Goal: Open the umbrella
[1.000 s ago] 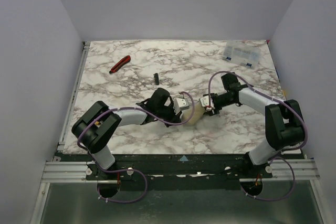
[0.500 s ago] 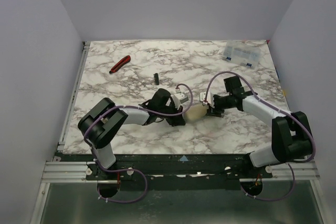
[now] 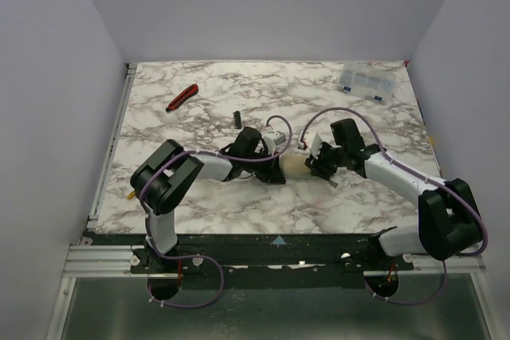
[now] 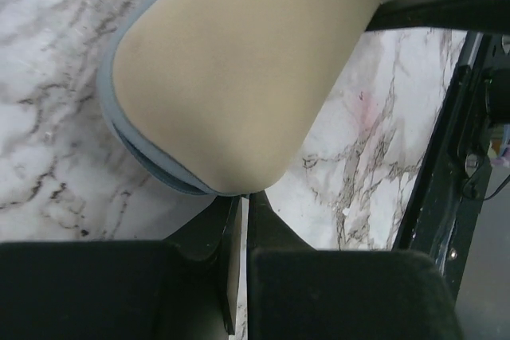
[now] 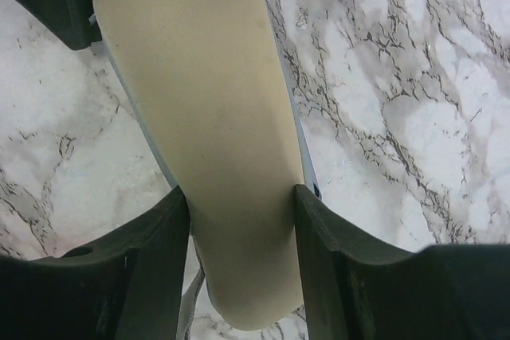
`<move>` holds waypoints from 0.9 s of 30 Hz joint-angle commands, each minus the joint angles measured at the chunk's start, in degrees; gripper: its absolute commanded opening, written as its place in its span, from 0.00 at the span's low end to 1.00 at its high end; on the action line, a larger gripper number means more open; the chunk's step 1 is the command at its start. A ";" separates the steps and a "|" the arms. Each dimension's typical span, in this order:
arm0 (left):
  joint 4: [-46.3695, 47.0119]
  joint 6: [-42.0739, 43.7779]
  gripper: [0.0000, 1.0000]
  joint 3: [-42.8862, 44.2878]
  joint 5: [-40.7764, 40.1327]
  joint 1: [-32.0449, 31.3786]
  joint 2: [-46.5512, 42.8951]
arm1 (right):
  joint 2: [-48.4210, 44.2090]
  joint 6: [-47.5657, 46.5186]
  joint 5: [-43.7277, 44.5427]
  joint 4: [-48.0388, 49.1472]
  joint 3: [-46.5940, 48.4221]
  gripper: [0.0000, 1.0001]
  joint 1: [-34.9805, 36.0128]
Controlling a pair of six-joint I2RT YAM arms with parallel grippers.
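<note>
Lying collapsed at the middle of the worktop (image 3: 199, 117), the umbrella (image 3: 293, 166), right fingers (image 5: 151, 268) clamped on either side of its pale roll, left fingers (image 4: 211, 232) pressed together at its rounded end.

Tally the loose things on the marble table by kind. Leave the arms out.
umbrella: 1
red-handled cutter: 1
small black stick: 1
clear plastic box: 1
small yellow object: 1
Total: 5
</note>
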 commanded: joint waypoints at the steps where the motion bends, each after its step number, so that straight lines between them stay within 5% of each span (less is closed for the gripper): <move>1: -2.17 -2.25 0.00 4.50 1.33 2.14 2.14 | 1.27 9.64 -1.07 -7.20 0.97 0.47 1.20; 4: -4.46 -0.75 0.00 6.42 0.75 3.44 2.91 | 0.56 7.91 -6.81 -13.45 2.15 0.62 1.23; 11: -10.76 4.90 0.00 10.82 0.77 4.79 4.73 | 5.68 10.03 -13.89 -25.64 10.96 0.77 -0.37; 20: -12.11 7.35 0.00 11.95 0.84 5.35 5.30 | 15.73 24.27 -21.30 -22.24 19.88 0.79 -3.60; 27: -11.42 7.51 0.00 11.94 0.97 5.58 5.34 | 20.63 35.43 -18.74 -15.19 21.33 0.79 -3.70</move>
